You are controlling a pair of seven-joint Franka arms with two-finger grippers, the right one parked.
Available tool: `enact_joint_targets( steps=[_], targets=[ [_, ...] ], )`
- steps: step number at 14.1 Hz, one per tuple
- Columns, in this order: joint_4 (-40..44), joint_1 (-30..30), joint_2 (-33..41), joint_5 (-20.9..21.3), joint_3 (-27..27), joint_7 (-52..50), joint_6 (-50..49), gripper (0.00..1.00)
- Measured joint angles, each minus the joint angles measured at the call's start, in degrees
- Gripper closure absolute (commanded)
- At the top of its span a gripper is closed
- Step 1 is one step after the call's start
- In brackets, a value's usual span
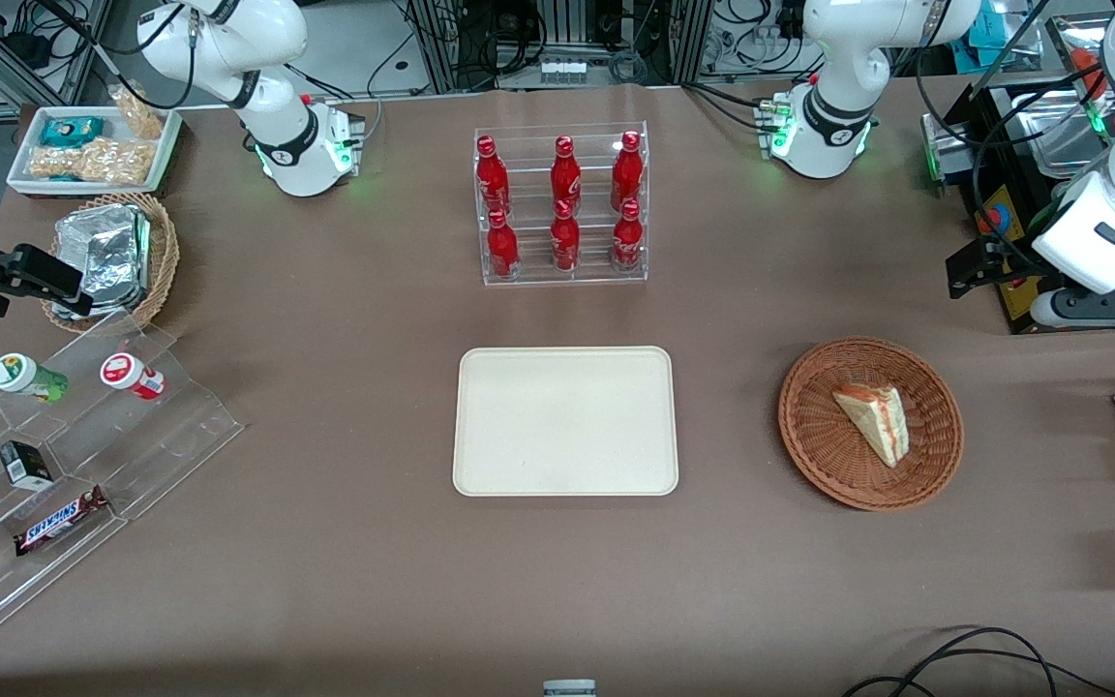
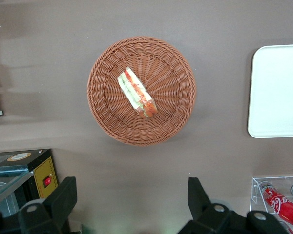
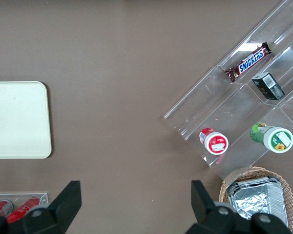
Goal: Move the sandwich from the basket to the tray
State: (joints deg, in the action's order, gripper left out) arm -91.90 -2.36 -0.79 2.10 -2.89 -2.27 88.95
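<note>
One sandwich (image 1: 874, 419) lies in basket (image 1: 814, 447); gripper (image 2: 131, 197) hovers above, jaws apart.

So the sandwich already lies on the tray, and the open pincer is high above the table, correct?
Not quite. In the front view the sandwich lies in the basket; the tray holds nothing. The pincer is open, high above the table.

Tray (image 2: 277, 92): cut by the left wrist picture's edge.
Bottle rack (image 2: 278, 201): only a corner showing.
Gripper (image 2: 132, 202): held above the worktop; finger bases cropped.
Sandwich (image 1: 875, 420): filling layers barely legible in the front view.
Foil packets (image 1: 103, 254): partly hidden by the parked arm's gripper.
</note>
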Motion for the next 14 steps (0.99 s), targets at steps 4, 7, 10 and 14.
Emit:
enact_joint_targets(
  steps=[4,7,10,14],
  targets=[
    [0.24,0.0,-0.01,-0.05,0.0,0.22,0.28,0.0],
    [0.24,0.0,-0.16,-0.05,0.0,0.22,0.28,0.0],
    [0.24,0.0,-0.48,-0.05,0.0,0.22,0.26,0.0],
    [-0.04,-0.05,-2.14,-0.05,0.0,0.22,0.23,0.0]
  ],
)
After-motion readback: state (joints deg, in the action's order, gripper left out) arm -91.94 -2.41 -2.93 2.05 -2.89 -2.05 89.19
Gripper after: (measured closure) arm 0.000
